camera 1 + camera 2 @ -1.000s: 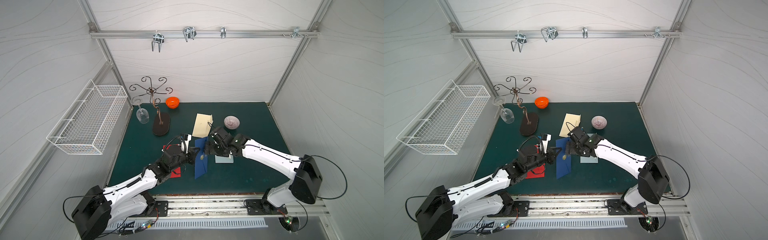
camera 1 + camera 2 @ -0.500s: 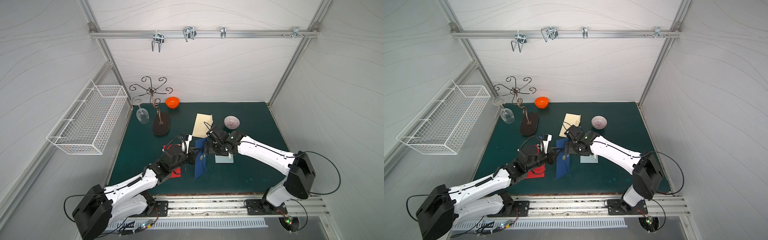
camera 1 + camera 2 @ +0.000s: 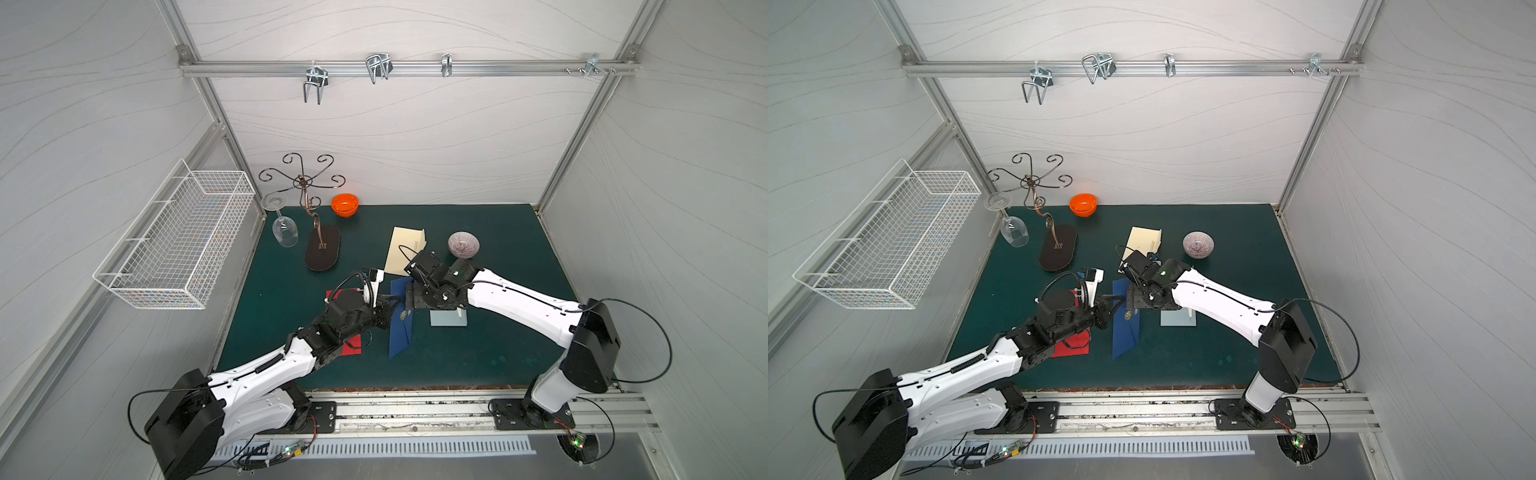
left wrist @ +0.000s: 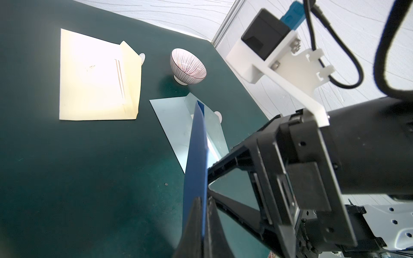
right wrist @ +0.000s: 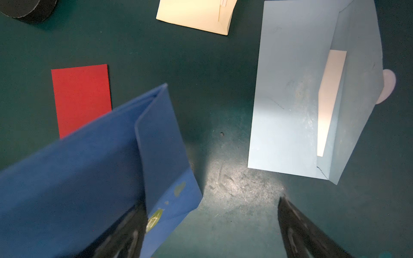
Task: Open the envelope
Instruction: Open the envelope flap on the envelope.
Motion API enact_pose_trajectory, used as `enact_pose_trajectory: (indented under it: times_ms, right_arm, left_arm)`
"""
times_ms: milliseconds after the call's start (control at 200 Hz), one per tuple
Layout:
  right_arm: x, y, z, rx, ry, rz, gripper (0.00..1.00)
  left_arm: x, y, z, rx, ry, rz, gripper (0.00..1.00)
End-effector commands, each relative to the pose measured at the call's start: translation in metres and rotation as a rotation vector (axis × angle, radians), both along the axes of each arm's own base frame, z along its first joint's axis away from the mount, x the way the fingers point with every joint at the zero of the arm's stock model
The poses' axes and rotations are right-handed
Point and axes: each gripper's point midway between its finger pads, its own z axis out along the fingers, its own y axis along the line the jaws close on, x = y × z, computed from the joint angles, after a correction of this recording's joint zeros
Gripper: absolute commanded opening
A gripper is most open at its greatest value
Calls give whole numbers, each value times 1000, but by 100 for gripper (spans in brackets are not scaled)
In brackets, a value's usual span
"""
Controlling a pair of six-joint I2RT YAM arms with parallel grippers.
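Observation:
A dark blue envelope [image 3: 401,330] [image 3: 1125,332] stands on edge above the green mat, tilted. My left gripper [image 4: 202,201] is shut on the envelope's [image 4: 196,156] edge; in both top views the left gripper [image 3: 388,302] [image 3: 1117,300] reaches in from the left. The envelope's flap [image 5: 165,143] is folded down, with a gold sticker [image 5: 154,220] near its tip. My right gripper [image 5: 212,202] is open around the flap's tip, one finger [image 5: 131,225] next to the sticker. From above, the right gripper [image 3: 411,299] [image 3: 1136,302] sits at the envelope's top right.
A light blue envelope [image 3: 449,319] [image 5: 290,100] lies open under the right arm. A cream envelope [image 3: 405,249] and striped bowl [image 3: 463,244] lie behind. A red card [image 3: 351,349] [image 5: 80,96] lies under the left arm. Glass stand [image 3: 322,253], wine glass [image 3: 284,232], orange bowl [image 3: 345,204] and wire basket [image 3: 178,241] stand left.
My right gripper has turned a little in place at the blue envelope's flap, still open. The left gripper and the envelope have held still.

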Motion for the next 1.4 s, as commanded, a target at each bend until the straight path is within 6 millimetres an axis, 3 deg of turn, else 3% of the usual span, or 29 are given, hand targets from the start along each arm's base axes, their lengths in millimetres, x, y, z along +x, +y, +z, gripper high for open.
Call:
enact_pose_trajectory:
  times_ms: [0, 375, 630, 865, 1226, 1396]
  right_arm:
    - [2, -20, -7, -110, -8, -30, 92]
    - [0, -21, -7, -111, -1, -30, 92]
    - [-9, 10, -1, 62, 23, 72, 92]
    - [-3, -30, -24, -79, 98, -70, 91]
    - [-3, -20, -17, -17, 83, -35, 91]
    - [-2, -26, -19, -51, 84, -52, 91]
  left_arm:
    - [5, -6, 36, -69, -95, -7, 0]
    - [6, 0, 35, -64, -103, 22, 0]
    - [6, -2, 36, -69, -101, 17, 0]
    - [6, 0, 37, -72, -102, 23, 0]
    - [7, -2, 37, -69, -100, 20, 0]
    - [7, 0, 36, -64, -100, 27, 0]
